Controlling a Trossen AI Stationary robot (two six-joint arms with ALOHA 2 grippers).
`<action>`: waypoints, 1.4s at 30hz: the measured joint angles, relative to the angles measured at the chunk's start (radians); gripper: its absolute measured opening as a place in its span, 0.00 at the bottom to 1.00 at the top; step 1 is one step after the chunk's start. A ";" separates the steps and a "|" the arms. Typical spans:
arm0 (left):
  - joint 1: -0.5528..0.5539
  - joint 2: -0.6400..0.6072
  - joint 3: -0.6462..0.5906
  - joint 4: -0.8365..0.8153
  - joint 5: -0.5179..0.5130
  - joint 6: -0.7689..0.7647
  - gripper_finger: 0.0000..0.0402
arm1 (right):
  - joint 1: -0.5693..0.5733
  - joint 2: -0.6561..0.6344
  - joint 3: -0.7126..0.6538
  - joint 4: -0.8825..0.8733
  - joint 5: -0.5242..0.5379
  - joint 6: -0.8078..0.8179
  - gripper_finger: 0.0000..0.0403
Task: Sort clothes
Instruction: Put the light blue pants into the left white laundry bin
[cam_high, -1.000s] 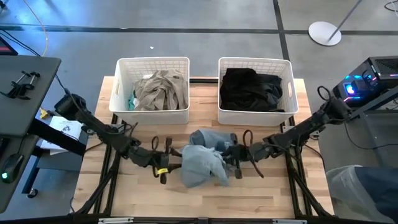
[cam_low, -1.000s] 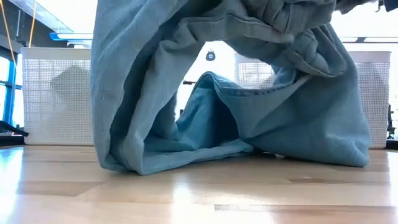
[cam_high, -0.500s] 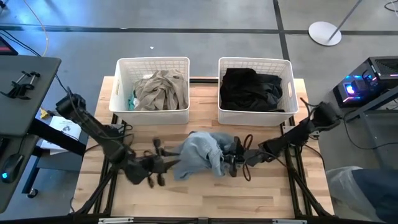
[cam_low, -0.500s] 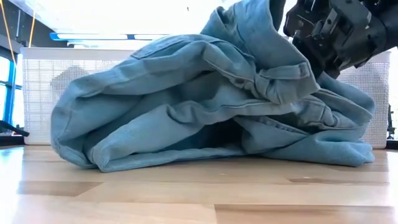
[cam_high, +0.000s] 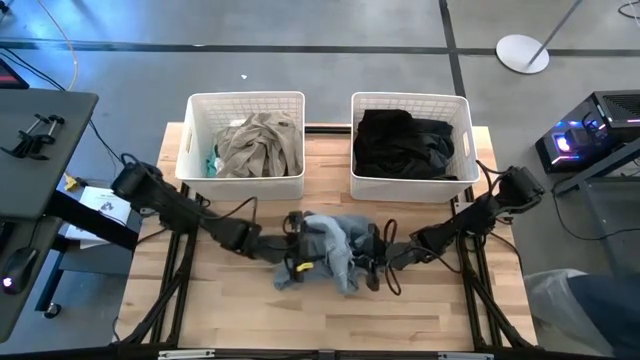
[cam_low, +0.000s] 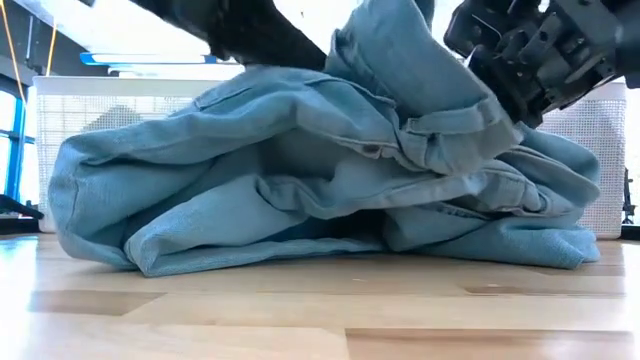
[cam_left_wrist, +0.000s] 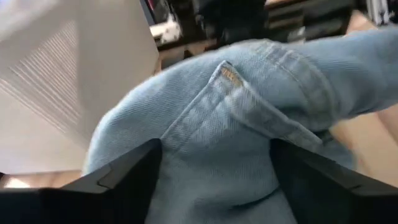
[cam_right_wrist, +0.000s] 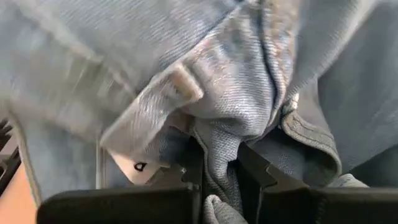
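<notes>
A crumpled light blue denim garment (cam_high: 328, 243) lies in a heap on the pale wooden surface (cam_high: 230, 320), in front of the two white plastic lattice baskets. The left end effector (cam_high: 296, 252) sits at the heap's left edge with its two dark fingers (cam_left_wrist: 121, 180) spread wide on either side of the cloth — they are not squeezing it. The right end effector (cam_high: 371, 262) is at the heap's right side, pinched tight on a fold of the denim. The left basket (cam_high: 245, 103) holds a beige garment (cam_high: 258, 143) with a bit of teal fabric (cam_high: 212, 162) beside it; the right basket (cam_high: 410, 102) holds black clothes (cam_high: 403, 142).
</notes>
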 joint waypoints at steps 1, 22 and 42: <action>0.014 0.014 0.000 -0.001 0.023 -0.012 0.76 | 0.000 0.000 0.000 -0.002 -0.008 -0.001 0.08; 0.026 0.300 0.000 0.333 0.328 0.175 0.76 | 0.004 0.001 0.001 0.185 -0.083 -0.152 0.08; -0.110 0.186 0.062 0.045 -0.179 0.272 0.03 | 0.067 -0.285 0.004 -0.099 -0.102 -0.123 0.47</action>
